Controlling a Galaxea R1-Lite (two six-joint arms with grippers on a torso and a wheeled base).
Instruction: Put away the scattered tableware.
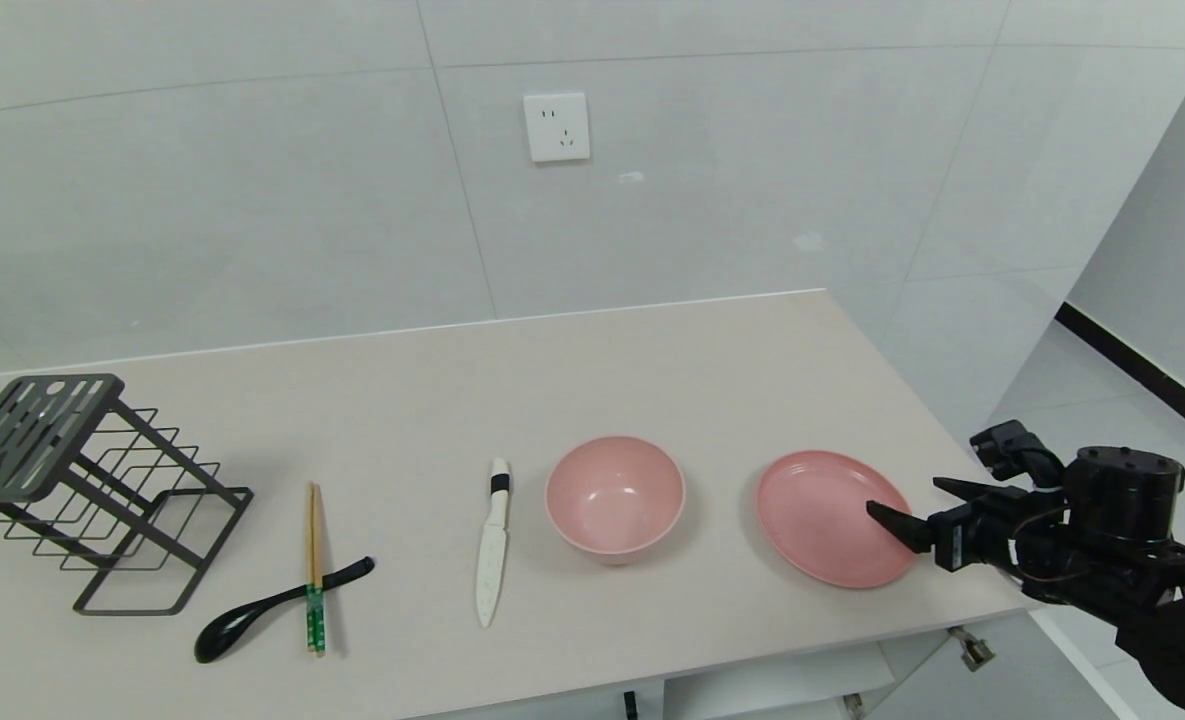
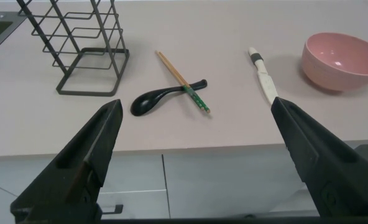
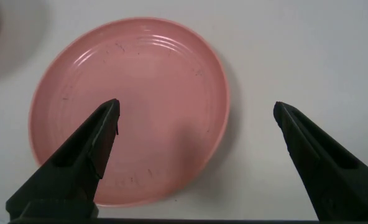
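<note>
A pink plate (image 1: 827, 517) (image 3: 131, 109) lies near the counter's right end, with a pink bowl (image 1: 615, 495) (image 2: 342, 60) to its left. My right gripper (image 1: 912, 508) (image 3: 196, 112) hovers open at the plate's right rim, one finger over the plate, the other past its edge. Left of the bowl lies a white knife (image 1: 492, 540) (image 2: 263, 74). Farther left, wooden chopsticks (image 1: 315, 580) (image 2: 183, 89) cross a black spoon (image 1: 277, 606) (image 2: 165, 98). My left gripper (image 2: 196, 112) is open, held off the counter's front edge, facing the spoon and chopsticks.
A dark wire rack (image 1: 72, 480) (image 2: 81, 43) stands at the counter's left end. The counter's front edge (image 1: 752, 655) and right edge run close to the plate. A wall with a socket (image 1: 556, 127) backs the counter.
</note>
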